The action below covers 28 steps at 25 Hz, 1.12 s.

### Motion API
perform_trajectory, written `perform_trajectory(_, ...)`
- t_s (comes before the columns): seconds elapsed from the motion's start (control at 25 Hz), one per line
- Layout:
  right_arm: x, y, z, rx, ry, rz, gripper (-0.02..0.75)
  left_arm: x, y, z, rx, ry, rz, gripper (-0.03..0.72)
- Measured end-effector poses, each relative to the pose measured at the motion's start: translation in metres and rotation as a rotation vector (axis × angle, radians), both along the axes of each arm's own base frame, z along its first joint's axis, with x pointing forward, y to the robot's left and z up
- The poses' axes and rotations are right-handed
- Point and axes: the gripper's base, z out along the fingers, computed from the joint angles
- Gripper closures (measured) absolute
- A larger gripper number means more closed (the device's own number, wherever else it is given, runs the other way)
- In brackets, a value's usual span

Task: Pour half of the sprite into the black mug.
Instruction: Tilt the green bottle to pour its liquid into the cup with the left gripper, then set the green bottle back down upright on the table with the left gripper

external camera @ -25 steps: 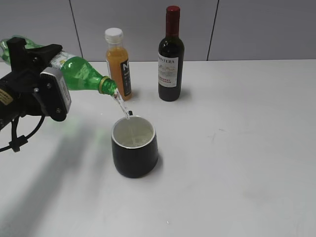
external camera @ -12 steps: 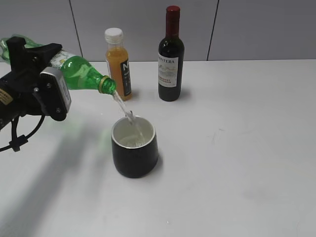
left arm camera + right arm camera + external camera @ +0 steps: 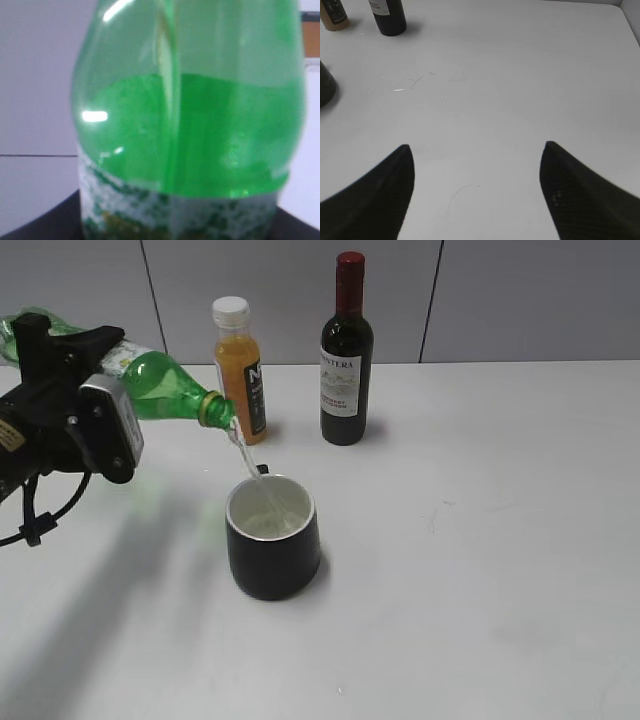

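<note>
One thin stream of clear liquid runs from the mouth of the sprite into the black mug, which stands near the middle of the table, in front of the orange juice bottle and the wine bottle at the far edge. The left gripper is clamped around the bottle's labelled body at the left of the scene, holding it tipped with its neck pointing right and slightly down, above and just left of the mug. The left wrist view shows liquid pooled in the green shoulder. The bottle is probably light, thin-walled and squeezable, so the stiffer labelled middle looks the right place to hold; a hard squeeze could surge the flow. The right gripper hangs over bare table at the right, jaws apart and empty.
</note>
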Motion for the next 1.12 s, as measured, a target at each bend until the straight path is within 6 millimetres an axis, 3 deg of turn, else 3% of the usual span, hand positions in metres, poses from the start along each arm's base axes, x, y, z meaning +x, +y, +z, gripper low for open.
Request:
perform_trajectory(0.56, 0.0000, 0.0000, 0.0000, 0.000, 0.000, 0.000, 0.148, -0.0001, -0.0005, 0.0000, -0.390, 0.088, -0.003, 0.267)
perform_trajectory(1.12, 0.0000, 0.0000, 0.0000, 0.000, 0.000, 0.000, 0.148, 0.0010, 0.0035, 0.0000, -1.370, 0.307, 0.006, 0.267)
